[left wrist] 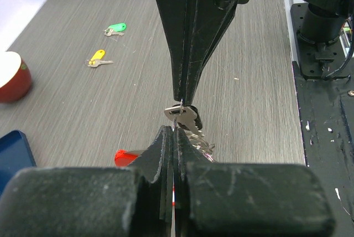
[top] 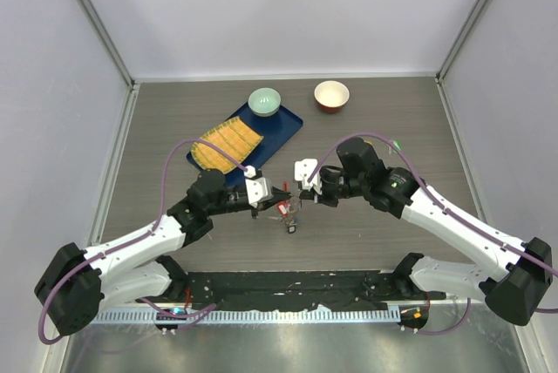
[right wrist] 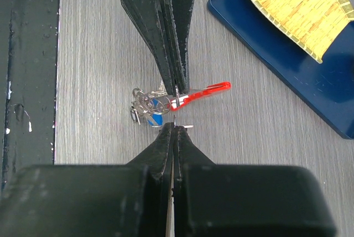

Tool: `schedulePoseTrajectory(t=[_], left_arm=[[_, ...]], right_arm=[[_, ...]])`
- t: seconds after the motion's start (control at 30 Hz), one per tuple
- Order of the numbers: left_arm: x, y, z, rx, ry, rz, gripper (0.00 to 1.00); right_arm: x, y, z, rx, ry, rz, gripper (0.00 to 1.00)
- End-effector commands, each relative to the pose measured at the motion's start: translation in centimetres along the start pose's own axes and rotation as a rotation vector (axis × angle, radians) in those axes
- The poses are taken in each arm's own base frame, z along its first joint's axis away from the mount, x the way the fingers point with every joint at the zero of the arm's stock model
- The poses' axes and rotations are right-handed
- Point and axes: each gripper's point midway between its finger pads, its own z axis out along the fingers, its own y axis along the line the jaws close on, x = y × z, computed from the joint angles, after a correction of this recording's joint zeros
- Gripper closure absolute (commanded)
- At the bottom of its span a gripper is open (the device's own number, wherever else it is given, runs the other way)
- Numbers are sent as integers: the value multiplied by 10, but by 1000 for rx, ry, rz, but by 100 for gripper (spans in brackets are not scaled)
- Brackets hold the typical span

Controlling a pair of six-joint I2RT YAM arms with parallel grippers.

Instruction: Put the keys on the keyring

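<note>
**Station status: both claws meeting over the keyring**

Rear left of the tabletop point(top: 392, 103): a blue tray point(top: 283, 125) carries a yellow mat point(top: 227, 145) and a green bowl point(top: 264, 101).

Left claw point(left wrist: 174, 133): pinched narrow, with no gap showing between the fingers. Its tips grip the metal of the keyring point(top: 284, 209) at mid-tabletop, in front of the tray.

Keyring: the silver ring bunch and the red loop point(right wrist: 207, 89) lie directly under the two claw tips (the loop points towards the tray).

Black-headed key point(left wrist: 181, 115): sits between the opposed claw tips, just above the ring bunch. The pictures do not show whether it is threaded on.

Right claw point(right wrist: 172, 130): also pinched narrow, with its tips on the silver part of the black-headed key.

Rear right: a red bowl point(top: 331, 94) with a white inside.

Loose keys, seen from the left wrist: the yellow key point(left wrist: 97, 58) and the green key point(left wrist: 116, 28) lie flat near each other, well apart from the keyring.
</note>
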Motion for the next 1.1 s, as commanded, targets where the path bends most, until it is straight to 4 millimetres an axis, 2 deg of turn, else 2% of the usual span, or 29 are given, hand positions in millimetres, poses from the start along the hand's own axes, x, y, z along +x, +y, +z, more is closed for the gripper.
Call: schedulePoseTrajectory(t=[0.0, 0.27, 0.53, 0.6, 0.83, 0.9, 0.97, 1.0, 1.07], left_arm=[[-37, 11, 2, -15, -95, 74, 100], [-32, 6, 4, 22, -91, 115, 100], [-38, -3, 7, 102, -107, 190, 100], [-34, -3, 8, 110, -88, 198, 100], [-37, 6, 12, 77, -54, 295, 100], [-29, 11, 13, 48, -3, 321, 100], [-32, 12, 18, 35, 24, 349, 100], [-26, 14, 17, 12, 75, 347, 100], [-33, 13, 21, 14, 94, 383, 100]], right_arm=[[-29, -8, -8, 26, -71, -55, 99], [-34, -7, -11, 33, -92, -48, 99], [-29, -7, -19, 72, -74, -30, 99], [-28, -8, -22, 91, -69, -31, 99], [-20, -11, -25, 135, -48, -38, 99], [-19, -15, -27, 158, -39, -42, 99], [-18, -15, -28, 169, -35, -53, 99], [-18, -17, -29, 177, -32, -56, 99], [-15, -17, -30, 184, -27, -60, 99]])
